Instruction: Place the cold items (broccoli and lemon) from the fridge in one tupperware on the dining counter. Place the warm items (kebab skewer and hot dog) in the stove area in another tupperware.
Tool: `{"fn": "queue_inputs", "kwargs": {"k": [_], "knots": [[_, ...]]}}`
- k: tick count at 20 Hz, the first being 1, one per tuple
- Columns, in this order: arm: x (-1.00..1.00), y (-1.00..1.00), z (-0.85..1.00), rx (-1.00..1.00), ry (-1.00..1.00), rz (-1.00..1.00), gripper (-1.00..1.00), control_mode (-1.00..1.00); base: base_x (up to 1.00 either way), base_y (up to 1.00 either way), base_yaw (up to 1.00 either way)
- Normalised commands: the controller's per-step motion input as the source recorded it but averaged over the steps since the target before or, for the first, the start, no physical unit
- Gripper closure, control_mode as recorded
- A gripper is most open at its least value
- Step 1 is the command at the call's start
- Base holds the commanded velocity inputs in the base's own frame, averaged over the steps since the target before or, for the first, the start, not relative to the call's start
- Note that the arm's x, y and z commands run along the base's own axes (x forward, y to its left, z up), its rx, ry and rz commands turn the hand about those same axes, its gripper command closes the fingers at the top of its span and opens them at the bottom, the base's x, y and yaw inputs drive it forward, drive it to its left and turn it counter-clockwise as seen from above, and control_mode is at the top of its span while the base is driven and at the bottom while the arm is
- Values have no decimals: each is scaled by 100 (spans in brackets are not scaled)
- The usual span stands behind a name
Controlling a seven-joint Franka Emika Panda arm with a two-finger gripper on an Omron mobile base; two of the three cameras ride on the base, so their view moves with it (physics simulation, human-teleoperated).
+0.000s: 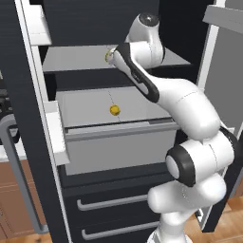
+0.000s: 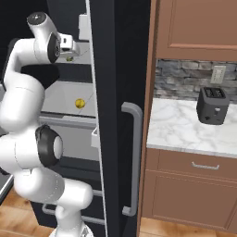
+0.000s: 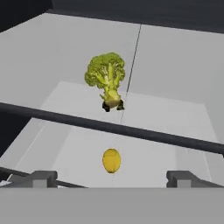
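The broccoli (image 3: pixel 106 76) stands upright on the upper fridge shelf, ahead of my gripper (image 3: pixel 111 178) and apart from it. My gripper is open, its two fingertips (image 3: pixel 40 177) set wide with nothing between them. The lemon (image 3: pixel 111 160) lies lower down on the pale shelf over the drawer, also seen as a lemon (image 1: pixel 114 110) in the left base view and a lemon (image 2: pixel 79 102) in the right one. A bit of the broccoli (image 1: pixel 108 56) peeks out beside my wrist; the broccoli (image 2: pixel 69 59) sits just below the hand. The hand itself is hidden behind the arm in the left base view.
A dark bar (image 3: pixel 113 127) crosses between broccoli and lemon. The open fridge door (image 2: pixel 115 115) with its grey handle (image 2: pixel 134 157) stands right of my arm. A left door with bins (image 1: pixel 52 128) flanks the opening. A toaster (image 2: pixel 213 105) sits on the marble counter (image 2: pixel 185 129).
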Motion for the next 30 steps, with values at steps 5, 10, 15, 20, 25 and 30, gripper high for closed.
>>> {"fn": "queue_inputs", "kwargs": {"k": [5,10,15,20,25,30], "knots": [[66,47,-2,-5,2,0,-100,-100,0,0,0],[80,-1,-19,0,15,0,-100,-100,0,0,0],[46,0,-7,0,4,1,-100,-100,0,0,0],[19,0,-21,0,5,0,-100,-100,0,0,0],[10,0,-35,0,8,0,-100,-100,0,0,0],[0,0,-13,0,4,0,-100,-100,0,0,0]]}}
